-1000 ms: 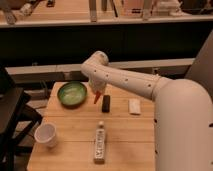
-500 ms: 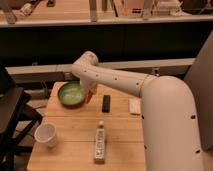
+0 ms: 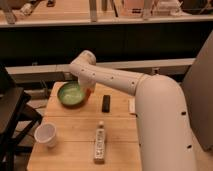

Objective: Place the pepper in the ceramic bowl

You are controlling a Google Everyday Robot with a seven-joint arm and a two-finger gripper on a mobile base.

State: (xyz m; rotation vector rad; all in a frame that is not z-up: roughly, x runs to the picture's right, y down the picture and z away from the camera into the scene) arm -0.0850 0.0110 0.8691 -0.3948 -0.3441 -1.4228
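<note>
The green ceramic bowl (image 3: 69, 95) sits at the back left of the wooden table (image 3: 75, 125). My gripper (image 3: 88, 90) is at the end of the white arm, right at the bowl's right rim. A small orange-red pepper (image 3: 89, 93) shows at the gripper, held over the rim's edge. The arm's wrist hides most of the gripper.
A black remote (image 3: 106, 103) lies just right of the bowl. A white paper cup (image 3: 46, 135) stands at the front left. A white bottle-like object (image 3: 101, 143) lies at the front middle. A white block (image 3: 131, 105) is partly hidden behind the arm. A black chair (image 3: 12, 115) stands left of the table.
The gripper has moved left with the pepper, from beside the black remote to the bowl's right rim. The other things have not moved.
</note>
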